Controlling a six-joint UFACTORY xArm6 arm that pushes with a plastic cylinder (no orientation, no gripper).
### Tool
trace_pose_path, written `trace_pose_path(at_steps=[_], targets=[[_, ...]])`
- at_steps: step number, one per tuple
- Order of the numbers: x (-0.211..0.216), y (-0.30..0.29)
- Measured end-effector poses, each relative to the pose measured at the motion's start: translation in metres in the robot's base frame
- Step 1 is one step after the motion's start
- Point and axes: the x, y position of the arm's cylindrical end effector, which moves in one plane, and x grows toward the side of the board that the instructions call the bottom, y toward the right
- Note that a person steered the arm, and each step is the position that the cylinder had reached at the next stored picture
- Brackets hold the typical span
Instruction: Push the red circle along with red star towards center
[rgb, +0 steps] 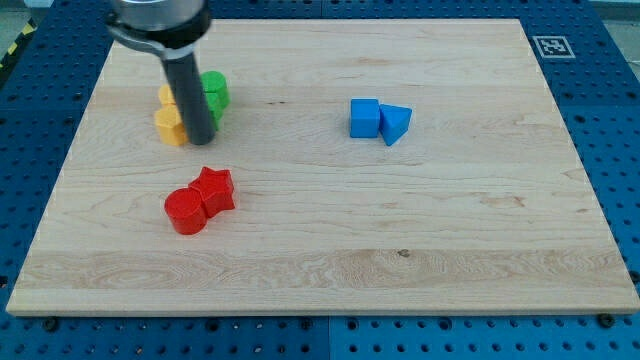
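Observation:
A red circle (185, 211) and a red star (214, 190) sit touching each other at the lower left of the wooden board (400, 230), the star up and to the right of the circle. My tip (201, 140) is above the red pair, apart from them, resting among the yellow and green blocks at the upper left. The rod hides part of those blocks.
Two yellow blocks (170, 124) and green blocks (216, 90) cluster at the upper left around the rod. A blue cube (364, 117) and a blue triangle (395, 123) touch each other right of the board's middle. A marker tag (551, 46) sits off the top right corner.

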Motion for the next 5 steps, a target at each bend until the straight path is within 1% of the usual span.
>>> trace_pose_path(at_steps=[1, 2, 3, 4, 5], targets=[[0.000, -0.033], [0.026, -0.046], [0.086, -0.046], [0.128, -0.044], [0.128, -0.044]])
